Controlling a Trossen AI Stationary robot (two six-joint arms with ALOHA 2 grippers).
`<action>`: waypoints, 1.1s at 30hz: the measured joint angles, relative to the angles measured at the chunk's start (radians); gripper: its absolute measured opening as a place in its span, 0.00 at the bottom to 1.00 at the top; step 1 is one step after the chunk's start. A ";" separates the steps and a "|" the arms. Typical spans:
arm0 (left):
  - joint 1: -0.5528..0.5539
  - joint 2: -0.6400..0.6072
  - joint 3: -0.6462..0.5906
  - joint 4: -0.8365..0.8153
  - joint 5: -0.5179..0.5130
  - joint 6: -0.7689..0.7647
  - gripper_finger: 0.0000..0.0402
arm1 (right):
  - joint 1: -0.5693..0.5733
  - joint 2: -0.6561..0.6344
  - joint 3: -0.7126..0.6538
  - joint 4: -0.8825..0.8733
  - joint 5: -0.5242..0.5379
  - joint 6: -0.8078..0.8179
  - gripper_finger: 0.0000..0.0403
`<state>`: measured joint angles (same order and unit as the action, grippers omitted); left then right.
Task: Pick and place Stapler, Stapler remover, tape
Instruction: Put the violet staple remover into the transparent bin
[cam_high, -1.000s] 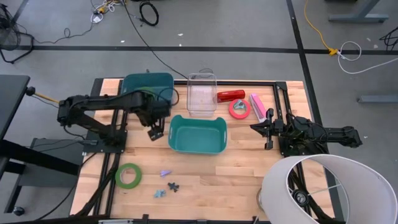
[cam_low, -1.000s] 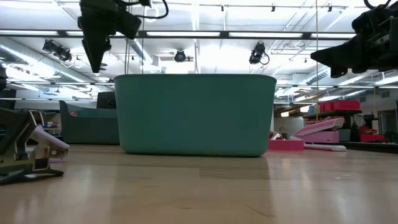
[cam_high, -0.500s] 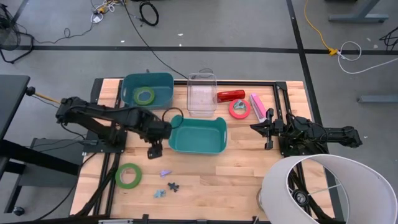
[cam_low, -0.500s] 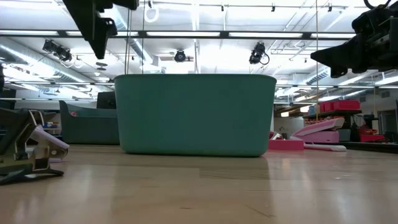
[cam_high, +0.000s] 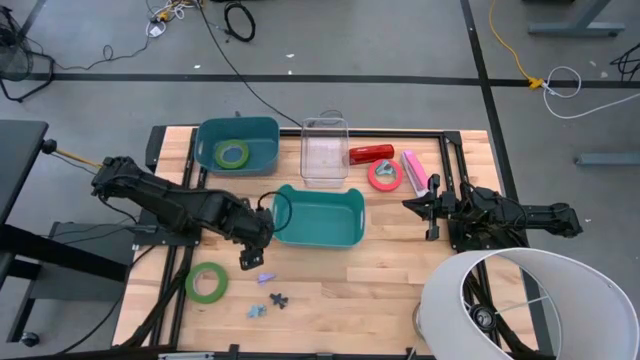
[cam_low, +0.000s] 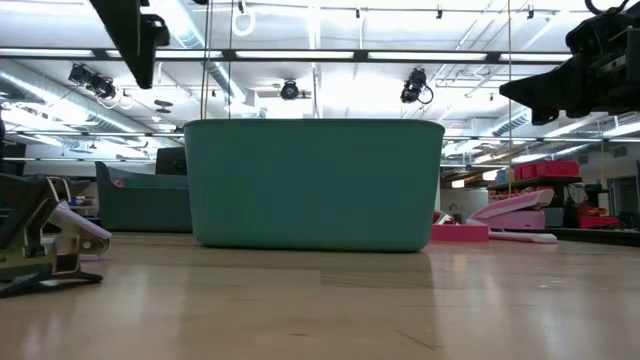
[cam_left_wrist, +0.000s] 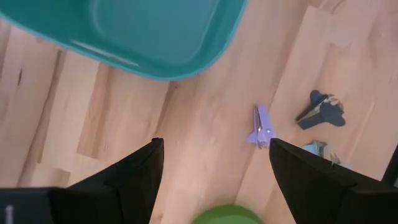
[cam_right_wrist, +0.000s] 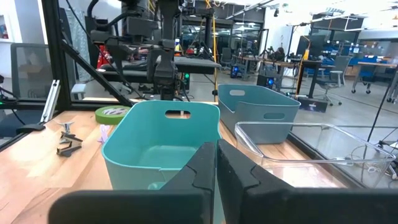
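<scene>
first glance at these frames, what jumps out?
The teal bin at the table's centre dominates, filling the low view. The left gripper, fingers open and empty, hovers off the bin's left corner, above a loose green tape roll and small staple removers. Another green roll already lies in the darker bin at the back left.

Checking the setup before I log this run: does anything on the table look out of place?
Mostly tidy. One oddity: a white lampshade lies at the table's corner, beyond the parked right gripper, and overhangs the edge. It belongs to no sorting item.
</scene>
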<state>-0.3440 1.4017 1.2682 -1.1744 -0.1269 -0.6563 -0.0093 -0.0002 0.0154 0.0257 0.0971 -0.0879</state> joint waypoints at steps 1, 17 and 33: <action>-0.010 0.005 0.000 0.000 -0.009 -0.024 0.74 | 0.000 0.000 0.000 0.000 0.000 0.000 0.04; -0.095 0.176 0.000 0.004 -0.020 -0.155 0.74 | 0.000 0.000 0.000 0.000 0.000 0.000 0.04; -0.098 0.294 0.000 0.027 0.083 -0.163 0.74 | 0.000 0.000 0.000 0.000 0.000 0.000 0.04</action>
<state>-0.4424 1.6960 1.2686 -1.1472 -0.0440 -0.8196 -0.0093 -0.0002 0.0157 0.0257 0.0969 -0.0879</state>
